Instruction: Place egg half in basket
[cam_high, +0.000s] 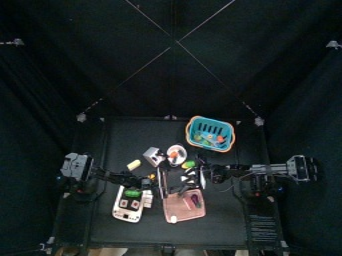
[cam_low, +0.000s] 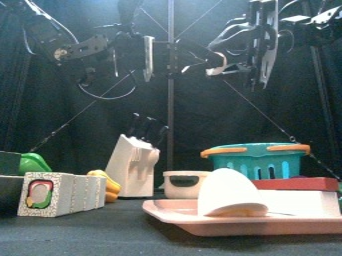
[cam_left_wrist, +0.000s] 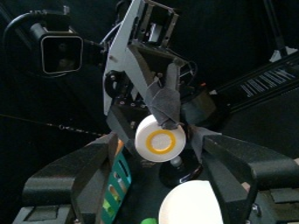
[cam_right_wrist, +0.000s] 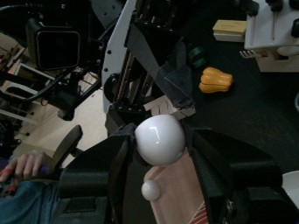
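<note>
The egg half (cam_left_wrist: 160, 140) hangs high above the table, its yellow yolk face turned to the left wrist camera. In the right wrist view its white rounded back (cam_right_wrist: 160, 140) sits between the jaws of my right gripper (cam_right_wrist: 162, 147), which is shut on it. My left gripper (cam_left_wrist: 163, 166) is open, level with the egg half and facing it from close by. In the front view both grippers hang high, the left (cam_low: 142, 58) and the right (cam_low: 225, 62). The teal basket (cam_low: 254, 158) stands at the back right of the table (cam_high: 210, 129).
A pink tray (cam_low: 267, 222) at the front right bears a large white egg-shaped piece (cam_low: 234, 195). A white knife block (cam_low: 132, 165), a carton (cam_low: 60, 195), a green pepper (cam_low: 34, 161) and an orange pepper (cam_right_wrist: 212, 80) stand about. A person's hand (cam_right_wrist: 17, 166) shows beyond the curtains.
</note>
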